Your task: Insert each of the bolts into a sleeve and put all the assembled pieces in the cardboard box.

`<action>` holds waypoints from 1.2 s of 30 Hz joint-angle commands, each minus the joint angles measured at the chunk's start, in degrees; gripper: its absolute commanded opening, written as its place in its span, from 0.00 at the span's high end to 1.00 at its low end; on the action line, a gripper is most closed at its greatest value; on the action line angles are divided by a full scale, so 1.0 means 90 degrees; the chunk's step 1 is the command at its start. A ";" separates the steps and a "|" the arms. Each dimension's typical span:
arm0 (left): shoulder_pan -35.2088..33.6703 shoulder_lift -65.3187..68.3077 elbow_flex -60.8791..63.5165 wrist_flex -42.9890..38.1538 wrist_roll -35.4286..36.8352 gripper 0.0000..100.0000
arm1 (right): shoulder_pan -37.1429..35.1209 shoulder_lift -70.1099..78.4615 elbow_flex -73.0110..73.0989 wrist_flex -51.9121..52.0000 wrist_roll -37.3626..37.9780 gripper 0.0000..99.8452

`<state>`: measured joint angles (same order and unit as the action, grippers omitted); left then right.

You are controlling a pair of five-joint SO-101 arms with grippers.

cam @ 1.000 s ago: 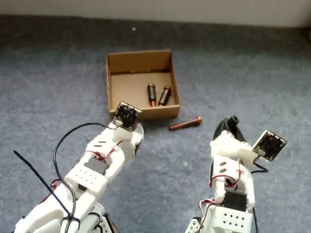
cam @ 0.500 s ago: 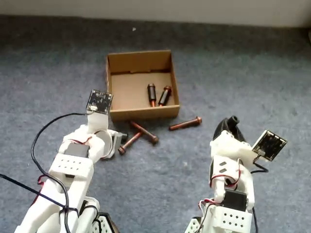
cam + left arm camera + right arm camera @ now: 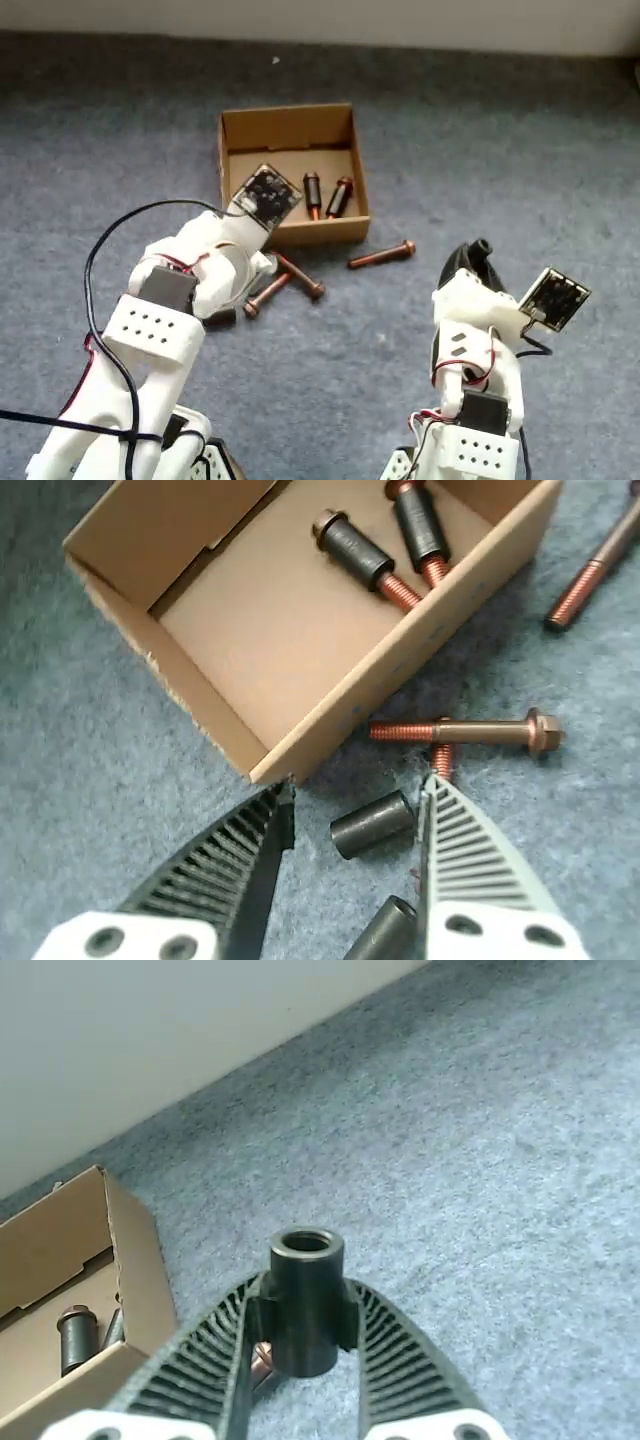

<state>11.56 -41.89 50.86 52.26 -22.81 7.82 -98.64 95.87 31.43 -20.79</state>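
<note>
Left gripper (image 3: pixel 357 788) hangs low over the grey-blue carpet (image 3: pixel 90 780), just outside a corner of the shallow brown open-topped cardboard box (image 3: pixel 400 670), with its two ribbed black fingers spread wide, gripping nothing. On the carpet in the gap between those fingers lies a short dark metal cylindrical sleeve (image 3: pixel 372 824), on its side and nearer to one finger; whether it touches that finger cannot be told. A second dark sleeve (image 3: pixel 387 928) lies just beside it, closer to the gripper's base. Just past the fingertips a copper-coloured hex-head bolt (image 3: pixel 465 730) lies flat along the box's outer wall, crossing over a second copper bolt (image 3: pixel 443 760) whose shank pokes out beneath it. A third copper bolt (image 3: pixel 380 255) lies alone on the carpet near the box's other front corner, between the two arms. Inside the box, toward one side wall, two finished pieces rest on the floor close together: a first assembled piece (image 3: pixel 365 558) and a second assembled piece (image 3: pixel 418 525), each a copper bolt with a dark sleeve on its shank. Right gripper (image 3: pixel 305 1305) is clamped on a third dark sleeve (image 3: pixel 307 1260), which stands upright between the fingers with its open bore facing the wrist camera. Seen from the high view, the right gripper (image 3: pixel 478 258) sits well apart from the box, off to the side of the lone bolt.
</note>
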 commanded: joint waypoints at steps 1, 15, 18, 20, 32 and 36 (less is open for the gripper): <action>0.0562 -0.0015 -0.0571 0.0615 -0.0664 0.78 | 0.0034 -0.0093 0.0073 -0.0103 -0.0068 0.99; 0.1324 0.2085 -0.1617 0.1084 -0.1573 0.78 | 0.0034 -0.0103 0.0073 -0.0103 0.0195 0.99; 0.1343 0.2828 -0.2085 0.1094 -0.1788 0.78 | 0.0034 -0.0103 0.0103 -0.0103 0.0205 0.99; 0.1382 0.3179 -0.2252 0.1094 -0.2159 0.78 | 0.0034 -0.0122 0.0210 -0.0112 0.0244 0.99; 0.1353 0.4684 -0.3121 0.1094 -0.3009 0.78 | 0.0034 -0.0122 0.0230 -0.0112 0.0244 0.99; 0.1353 0.5143 -0.3531 0.1084 -0.3009 0.78 | 0.0034 -0.0122 0.0230 -0.0112 0.0244 0.99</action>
<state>23.60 3.30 23.08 61.67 -49.27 7.82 -98.64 96.04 31.43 -19.30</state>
